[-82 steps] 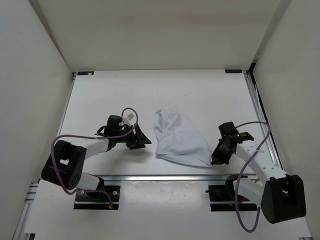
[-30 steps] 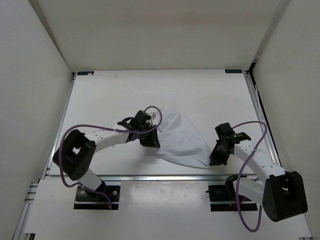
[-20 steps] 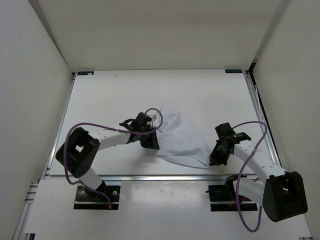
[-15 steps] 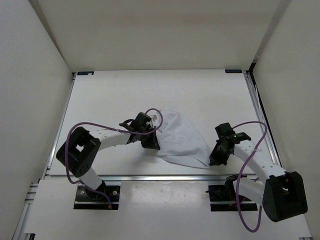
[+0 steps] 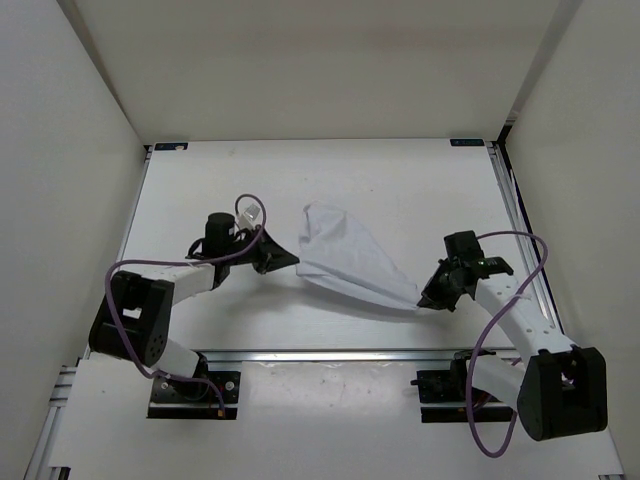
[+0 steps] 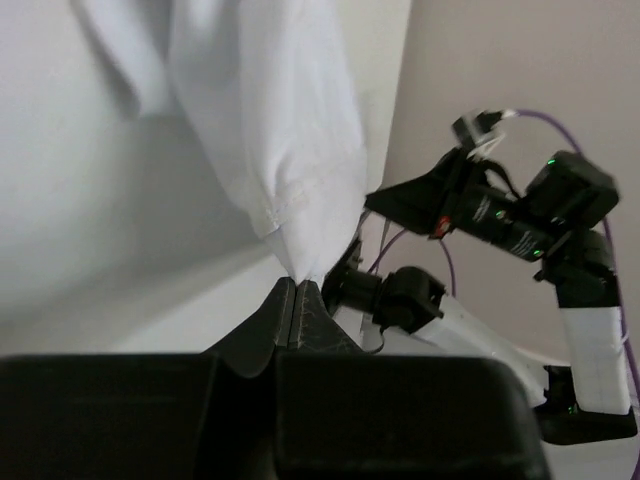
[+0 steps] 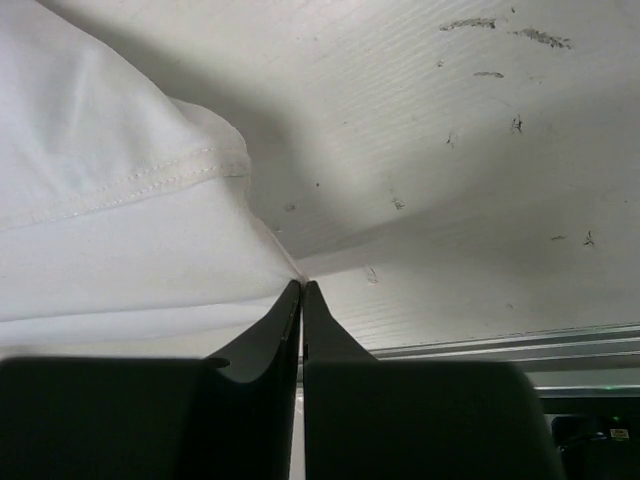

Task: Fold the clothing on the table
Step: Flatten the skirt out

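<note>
Since a second ago the left arm has pulled back toward the left side of the table (image 5: 400,180), and the left claw (image 5: 292,262) has lifted the near left corner of the clothing (image 5: 345,262) along with it. From the left wrist camera, that claw (image 6: 295,296) is clamped tight on a hemmed corner of the clothing (image 6: 275,130), with the white fabric bunching up out of the pinch.

The clothing now stretches across the middle of the table between the two claws. Its near edge runs in a straight line from one to the other, and a shadow shows beneath it (whether it is fully lifted off the surface cannot be told).

On the right, the right claw (image 5: 424,299) sits at the garment's near right corner. The right wrist camera shows this claw (image 7: 301,292) pressed closed on the thin edge of the clothing (image 7: 110,240), just above the scuffed table (image 7: 450,150).
</note>
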Motion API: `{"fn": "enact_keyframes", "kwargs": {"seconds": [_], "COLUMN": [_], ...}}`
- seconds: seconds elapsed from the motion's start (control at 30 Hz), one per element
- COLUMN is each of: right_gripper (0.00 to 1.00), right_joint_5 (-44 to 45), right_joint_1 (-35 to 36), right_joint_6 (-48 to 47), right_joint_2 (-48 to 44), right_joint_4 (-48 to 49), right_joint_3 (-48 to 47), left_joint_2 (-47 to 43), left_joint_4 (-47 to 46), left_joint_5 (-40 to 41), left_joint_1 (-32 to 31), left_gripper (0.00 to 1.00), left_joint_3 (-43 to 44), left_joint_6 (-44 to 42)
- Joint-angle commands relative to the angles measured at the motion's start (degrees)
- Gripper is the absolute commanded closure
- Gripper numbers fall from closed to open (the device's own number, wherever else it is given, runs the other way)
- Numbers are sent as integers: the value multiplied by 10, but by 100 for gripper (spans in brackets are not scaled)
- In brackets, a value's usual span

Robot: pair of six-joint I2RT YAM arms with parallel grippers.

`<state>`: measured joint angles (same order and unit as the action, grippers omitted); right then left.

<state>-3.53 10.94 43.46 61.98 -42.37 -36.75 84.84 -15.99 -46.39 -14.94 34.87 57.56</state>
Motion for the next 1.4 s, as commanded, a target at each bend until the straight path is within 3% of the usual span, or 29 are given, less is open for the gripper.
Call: {"fn": "enact_keyframes", "kwargs": {"seconds": [0.0,0.2,0.3,0.33,0.37,0.43,0.47,0.53,0.67,0.77,0.93,1.07,1.37], "right_gripper": [100,100,100,98,80,65,64,63,71,72,61,51,45], "right_joint_5": [14,16,-34,-33,-26,8,32,54,-48,-43,-46,24,82], "right_joint_1": [-3,-11,-23,-20,-13,29,49,113,155,224,264,326,424], "right_joint_6": [-15,-11,-38,-37,-42,-44,-37,-42,-96,-129,-235,-325,-475], "right_joint_2": [-6,-19,-34,-36,-35,-34,-38,-41,-13,29,109,162,217], "right_joint_4": [-18,-18,15,15,12,-1,-5,-1,69,111,136,119,114], "right_joint_3": [29,47,55,58,54,27,9,-18,-35,-46,-103,-158,-218], "left_joint_2": [-11,-15,-19,-19,-16,-18,-20,-20,-10,-4,7,10,49], "left_joint_4": [-11,74,98,109,126,131,123,109,103,104,119,138,153], "left_joint_5": [-29,-24,-42,-41,-37,-26,-29,-28,-26,-23,-23,-13,-12], "left_joint_1": [-4,-12,-7,-14,-20,-35,-46,-55,-56,-58,-52,-43,-18], "left_gripper": [100,100,100,100,100,100,100,100,100,100,100,100,100], "left_joint_3": [-69,-107,-110,-107,-102,-101,-105,-111,-111,-109,-105,-93,-62], "left_joint_6": [-5,-65,-85,-95,-107,-110,-105,-91,-89,-89,-98,-115,-137]}}
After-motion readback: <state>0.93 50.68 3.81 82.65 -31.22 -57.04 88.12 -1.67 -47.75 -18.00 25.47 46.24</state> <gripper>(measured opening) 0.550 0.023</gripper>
